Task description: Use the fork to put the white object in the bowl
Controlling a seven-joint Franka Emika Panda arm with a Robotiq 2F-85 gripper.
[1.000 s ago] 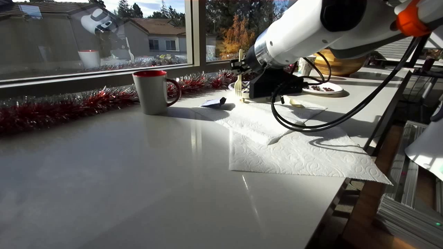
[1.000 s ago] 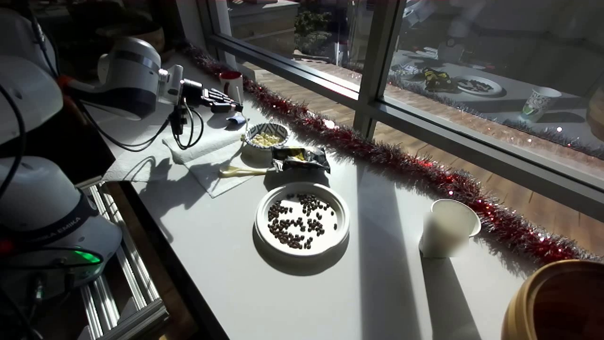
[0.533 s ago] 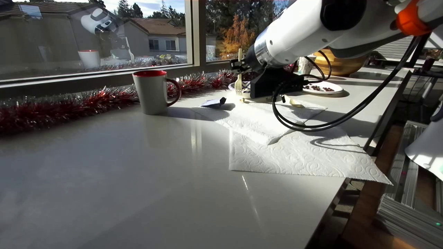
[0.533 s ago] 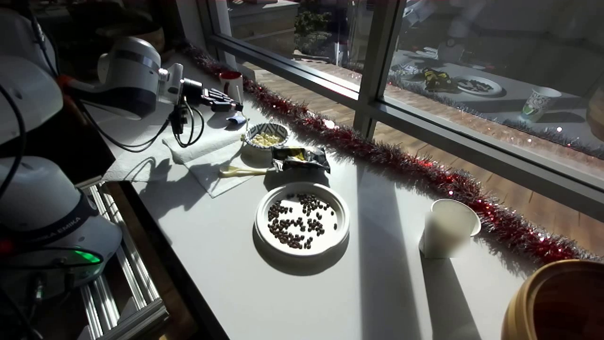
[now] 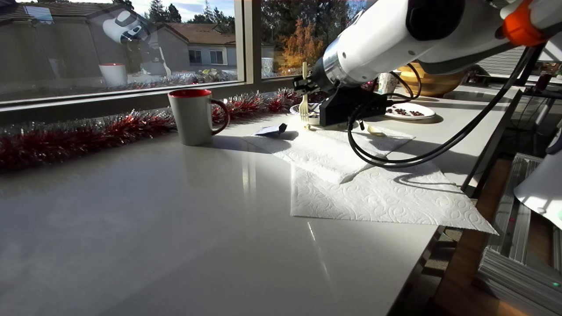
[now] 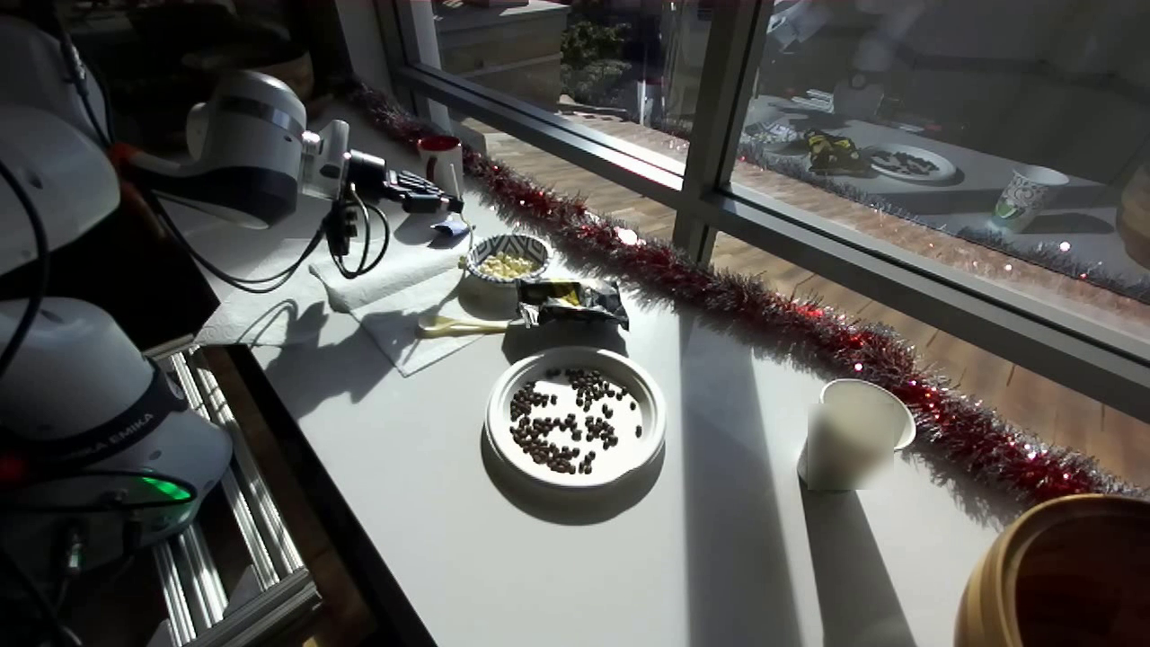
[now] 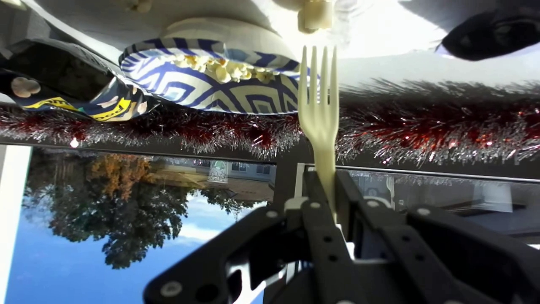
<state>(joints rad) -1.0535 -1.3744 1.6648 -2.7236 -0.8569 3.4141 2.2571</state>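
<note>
My gripper (image 7: 328, 179) is shut on the handle of a pale yellow plastic fork (image 7: 321, 114) and holds it upright, tines down. The fork (image 5: 304, 107) and gripper (image 5: 301, 84) also show in an exterior view. A small pale block (image 7: 318, 16), the white object, lies on the paper towel just beyond the tines; it shows small under them in an exterior view (image 5: 307, 127). I cannot tell whether the tines touch it. The bowl (image 7: 236, 36), pale outside with a blue-patterned inside and rim, stands beside the fork and holds popcorn. The bowl (image 6: 490, 289) is partly hidden behind the gripper in an exterior view (image 5: 314, 119).
Paper towels (image 5: 377, 197) lie under the arm. A red-and-white mug (image 5: 193, 120), blue wrapper (image 6: 449, 230), spoon (image 6: 467, 326) and black snack bag (image 6: 575, 305) are near. Beyond are a plate of dark beans (image 6: 575, 467), a paper cup (image 6: 853, 440) and a wooden bowl (image 6: 988, 575). Tinsel (image 6: 773, 296) lines the window.
My gripper and the fork have stayed in about the same place, and so have the cables. The objects on the table have not visibly moved.
</note>
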